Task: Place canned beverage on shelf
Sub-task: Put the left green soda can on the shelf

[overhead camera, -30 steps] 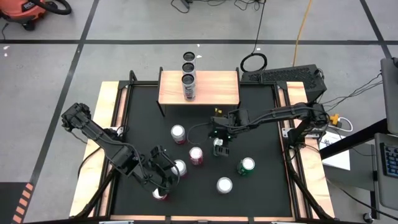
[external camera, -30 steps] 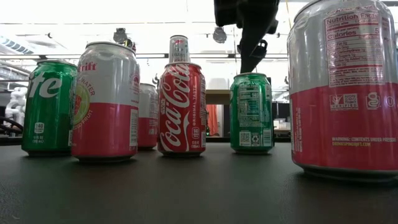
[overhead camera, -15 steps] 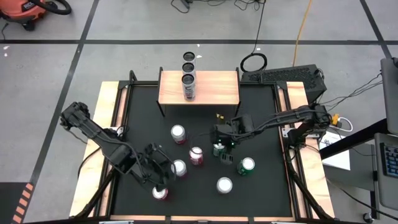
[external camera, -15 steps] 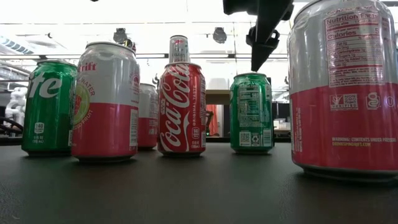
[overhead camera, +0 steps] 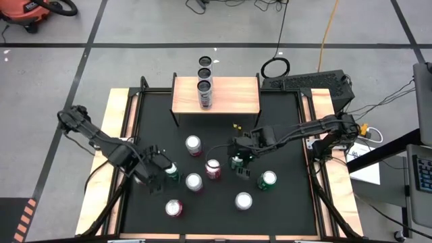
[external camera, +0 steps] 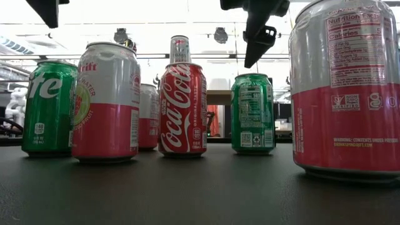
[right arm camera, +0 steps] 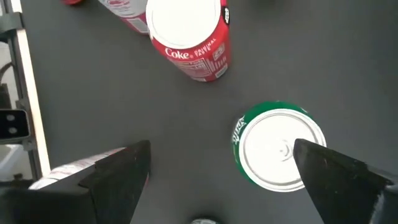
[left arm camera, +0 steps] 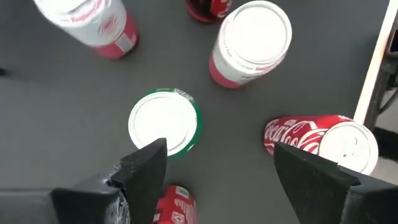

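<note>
Room beyond table: high and low | shelf [overhead camera: 229,96]: high, partly low

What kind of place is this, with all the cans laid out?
Most likely a robotics lab or test space, not a shop. A black-topped table with two dark robot arms stands on a grey floor marked with black tape lines, cables trail across it, and a shop vacuum sits in the corner.
</note>
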Robot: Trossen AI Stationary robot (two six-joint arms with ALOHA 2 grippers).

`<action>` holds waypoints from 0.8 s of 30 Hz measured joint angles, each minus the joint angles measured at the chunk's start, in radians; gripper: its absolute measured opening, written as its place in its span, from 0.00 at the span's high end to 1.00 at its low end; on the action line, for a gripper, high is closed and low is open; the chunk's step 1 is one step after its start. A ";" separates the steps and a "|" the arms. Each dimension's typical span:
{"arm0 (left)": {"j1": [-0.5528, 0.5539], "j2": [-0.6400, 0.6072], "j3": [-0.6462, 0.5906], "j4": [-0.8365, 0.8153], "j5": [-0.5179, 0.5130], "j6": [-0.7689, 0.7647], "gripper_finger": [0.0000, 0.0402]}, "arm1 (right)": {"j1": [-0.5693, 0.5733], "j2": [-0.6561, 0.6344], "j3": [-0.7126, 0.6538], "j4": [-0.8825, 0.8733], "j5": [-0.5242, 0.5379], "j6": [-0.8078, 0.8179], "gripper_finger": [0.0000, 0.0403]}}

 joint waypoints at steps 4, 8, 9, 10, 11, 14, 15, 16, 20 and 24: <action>0.040 -0.065 -0.079 0.051 0.018 0.087 0.26 | 0.011 0.000 0.000 0.004 0.022 0.022 0.07; 0.095 -0.126 -0.160 0.101 0.058 0.148 0.26 | 0.026 0.000 0.000 0.021 0.056 0.068 0.07; 0.104 -0.135 -0.175 0.113 0.064 0.164 0.25 | 0.030 0.000 0.000 0.028 0.059 0.080 0.07; 0.109 -0.142 -0.186 0.115 0.071 0.176 0.24 | 0.036 0.000 0.000 0.035 0.065 0.093 0.07; 0.113 -0.145 -0.194 0.110 0.073 0.190 0.23 | 0.043 0.000 0.000 0.042 0.075 0.105 0.07; 0.118 -0.144 -0.213 0.120 0.065 0.223 0.17 | 0.063 0.000 0.000 0.056 0.084 0.131 0.07; 0.120 -0.141 -0.224 0.118 0.064 0.236 0.14 | 0.070 0.000 0.000 0.061 0.095 0.140 0.07; 0.120 -0.137 -0.231 0.116 0.064 0.244 0.12 | 0.077 0.000 0.000 0.067 0.103 0.150 0.07; 0.119 -0.126 -0.246 0.122 0.062 0.256 0.03 | 0.096 0.000 0.000 0.073 0.109 0.175 0.07; 0.120 -0.116 -0.255 0.143 0.055 0.303 0.01 | 0.109 0.000 0.000 0.092 0.134 0.178 0.07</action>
